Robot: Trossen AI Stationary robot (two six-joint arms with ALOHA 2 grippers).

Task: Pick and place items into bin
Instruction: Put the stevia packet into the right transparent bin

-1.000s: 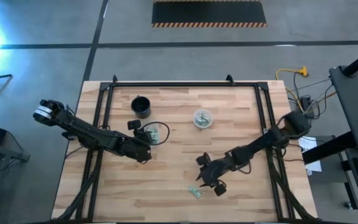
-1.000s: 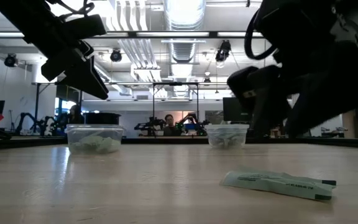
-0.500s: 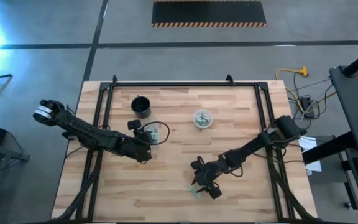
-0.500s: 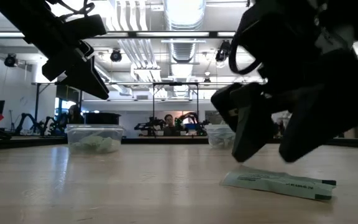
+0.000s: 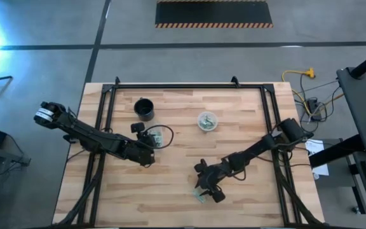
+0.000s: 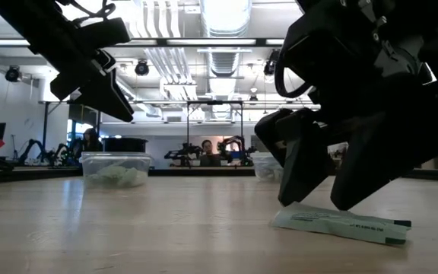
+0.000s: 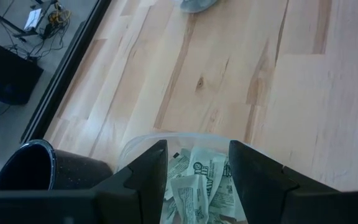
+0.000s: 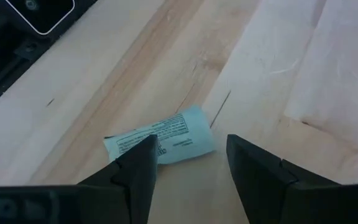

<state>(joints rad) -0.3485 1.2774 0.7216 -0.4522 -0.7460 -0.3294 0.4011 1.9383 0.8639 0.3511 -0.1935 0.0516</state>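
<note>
While the left gripper is waiting w/ fingers apart over the clear tub, the right gripper is hanging, fingers apart, right above a green packet well apart from that tub.

An overhead camera looks straight down on the whole wooden counter and both arms. A second sits at counter height, facing level across the boards into the workshop beyond, close to a packet that the right wrist camera also frames from just above. The left wrist camera peers down over a clear tub and black cup, both seen far smaller from overhead and distant in the low view.
</note>
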